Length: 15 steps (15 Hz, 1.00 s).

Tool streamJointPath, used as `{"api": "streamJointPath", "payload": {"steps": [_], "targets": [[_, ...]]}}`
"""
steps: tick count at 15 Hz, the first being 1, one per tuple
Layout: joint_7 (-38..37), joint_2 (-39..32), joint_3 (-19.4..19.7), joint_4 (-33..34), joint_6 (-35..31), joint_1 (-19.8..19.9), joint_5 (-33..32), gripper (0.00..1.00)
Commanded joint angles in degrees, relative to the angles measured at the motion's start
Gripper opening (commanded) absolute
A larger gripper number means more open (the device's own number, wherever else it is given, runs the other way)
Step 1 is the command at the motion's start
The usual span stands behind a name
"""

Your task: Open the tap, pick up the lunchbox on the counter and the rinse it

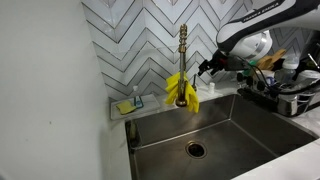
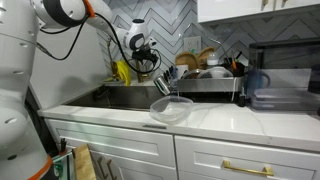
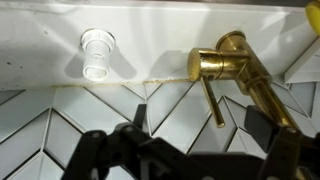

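Observation:
The brass tap (image 1: 183,50) stands behind the sink with yellow gloves (image 1: 182,92) draped over its lower part. My gripper (image 1: 206,68) is open, just beside the tap's lever. In the wrist view the tap head (image 3: 222,60) and its thin brass lever (image 3: 210,100) show against the chevron tiles. The lever's tip lies just beyond my open fingers (image 3: 198,122), and nothing is held. The translucent lunchbox (image 2: 172,108) sits on the white counter (image 2: 225,120) at the sink's edge, apart from my gripper (image 2: 150,64).
The steel sink basin (image 1: 210,135) lies below the tap. A dish rack (image 2: 205,78) with pots and plates stands beside the sink. A soap dish (image 1: 130,105) sits on the back ledge. A white round fitting (image 3: 97,52) shows on the ledge.

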State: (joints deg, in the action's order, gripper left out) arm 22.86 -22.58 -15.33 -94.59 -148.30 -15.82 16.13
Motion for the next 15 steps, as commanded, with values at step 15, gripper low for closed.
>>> {"api": "streamJointPath", "payload": {"steps": [15], "targets": [[-3.7,-8.2,-2.4,7.3,-4.0,0.5,-4.9,1.00]]}}
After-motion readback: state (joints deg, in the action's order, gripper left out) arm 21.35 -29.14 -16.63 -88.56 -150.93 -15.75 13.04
